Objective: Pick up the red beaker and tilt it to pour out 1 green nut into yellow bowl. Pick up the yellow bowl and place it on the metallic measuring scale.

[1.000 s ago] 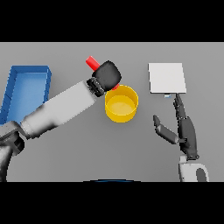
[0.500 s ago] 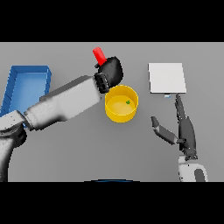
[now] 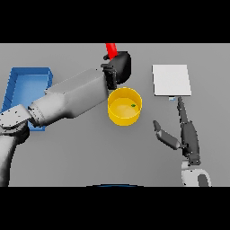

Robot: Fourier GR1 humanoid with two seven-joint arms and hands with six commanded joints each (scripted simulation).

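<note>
Left hand (image 3: pixel 120 66) of the robot, dark and curled tight around the red beaker (image 3: pixel 111 49), hangs over the grey table (image 3: pixel 90 152) just behind the yellow bowl (image 3: pixel 125 106); only the upper end of the beaker shows, a red stub poking out above the hand and leaning slightly toward the view's left. From the lower left the white and grey left arm reaches diagonally across the table, its forearm crossing in front of the blue tray (image 3: pixel 27 85) that sits at the left side and hiding part of the tray's near corner. Directly below the hand, the bowl stands upright on the table, and a single small green nut (image 3: pixel 133 106) lies inside it, toward its right wall. To the right of the bowl, and well apart from it, the metallic measuring scale (image 3: pixel 171 80) lies flat as a pale square plate with nothing on it. Right hand (image 3: pixel 186 134) shows at the lower right, close to the scale's near edge, its fingers stretched out straight toward the scale and its thumb spread off to the left, holding nothing and clear of the bowl.
</note>
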